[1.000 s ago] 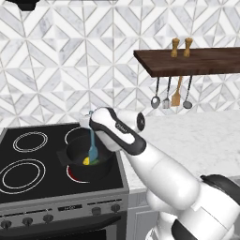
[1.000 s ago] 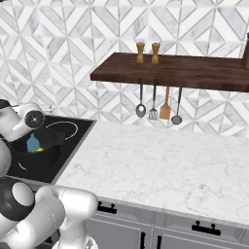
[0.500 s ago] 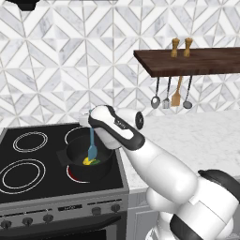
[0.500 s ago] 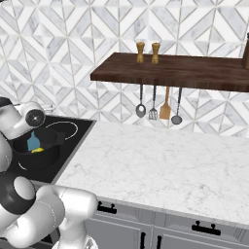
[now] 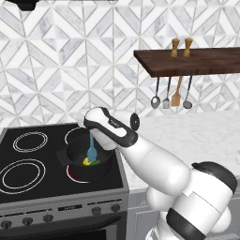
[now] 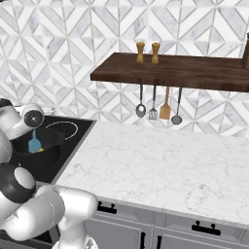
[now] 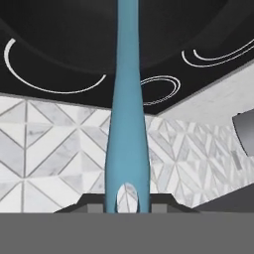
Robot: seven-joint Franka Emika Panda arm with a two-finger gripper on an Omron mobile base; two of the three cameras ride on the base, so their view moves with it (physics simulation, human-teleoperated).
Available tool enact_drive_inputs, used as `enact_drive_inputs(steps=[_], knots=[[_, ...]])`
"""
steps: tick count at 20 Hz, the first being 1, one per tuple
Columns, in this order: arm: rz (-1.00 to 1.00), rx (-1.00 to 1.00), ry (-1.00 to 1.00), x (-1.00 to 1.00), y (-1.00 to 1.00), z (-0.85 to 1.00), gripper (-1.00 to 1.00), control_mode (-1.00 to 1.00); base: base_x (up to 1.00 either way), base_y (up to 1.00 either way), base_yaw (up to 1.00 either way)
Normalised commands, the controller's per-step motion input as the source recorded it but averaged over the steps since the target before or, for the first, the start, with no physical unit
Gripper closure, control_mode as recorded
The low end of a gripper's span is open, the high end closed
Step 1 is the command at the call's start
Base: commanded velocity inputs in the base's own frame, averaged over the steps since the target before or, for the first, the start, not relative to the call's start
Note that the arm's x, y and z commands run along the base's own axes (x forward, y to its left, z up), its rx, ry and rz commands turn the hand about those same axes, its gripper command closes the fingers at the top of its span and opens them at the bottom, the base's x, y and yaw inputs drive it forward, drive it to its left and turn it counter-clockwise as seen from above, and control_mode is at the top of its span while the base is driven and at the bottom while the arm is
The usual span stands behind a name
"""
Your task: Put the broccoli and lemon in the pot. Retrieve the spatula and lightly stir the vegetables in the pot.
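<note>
The black pot (image 5: 75,169) stands on the stove's front right burner, and it also shows at the left of the right base view (image 6: 48,151). Inside it lie the yellow lemon (image 5: 86,161) and the dark-green broccoli (image 5: 95,162), side by side. My gripper (image 5: 90,136) hangs just above the pot, shut on the slim handle of the teal spatula (image 5: 92,151). The spatula points down, its blade dipped among the vegetables. From the right, the blade (image 6: 34,145) sits inside the pot below the gripper (image 6: 34,130). In the hand view the spatula handle (image 7: 127,124) runs up from between the gripper's (image 7: 128,206) fingertips.
The black stove top (image 5: 28,159) has burner rings to the left of the pot and knobs along its front. A marble counter (image 6: 160,165) stretches to the right. On the wall, a wooden shelf (image 5: 197,61) carries two mills, with metal ladles and a tan wooden spatula (image 5: 176,96) hanging beneath.
The spatula blade has swayed slightly inside the pot, and the broccoli is still in sight beside the lemon. The gripper keeps its hold on the handle.
</note>
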Motion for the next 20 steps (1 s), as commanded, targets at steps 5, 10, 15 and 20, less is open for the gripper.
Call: enact_drive_inputs(steps=[5, 10, 15, 20], knots=[[-0.08, 0.0, 0.1, 0.0, 0.12, -0.34, 1.0, -1.0, 0.0, 0.0, 0.0], [-0.08, 0.0, 0.01, 0.16, 0.36, -0.34, 1.0, -1.0, 0.0, 0.0, 0.0], [-0.06, 0.0, 0.04, 0.13, 0.39, -0.35, 1.0, -1.0, 0.0, 0.0, 0.0], [-0.06, 0.0, 0.16, -0.11, 0.01, -0.28, 1.0, -1.0, 0.0, 0.0, 0.0]])
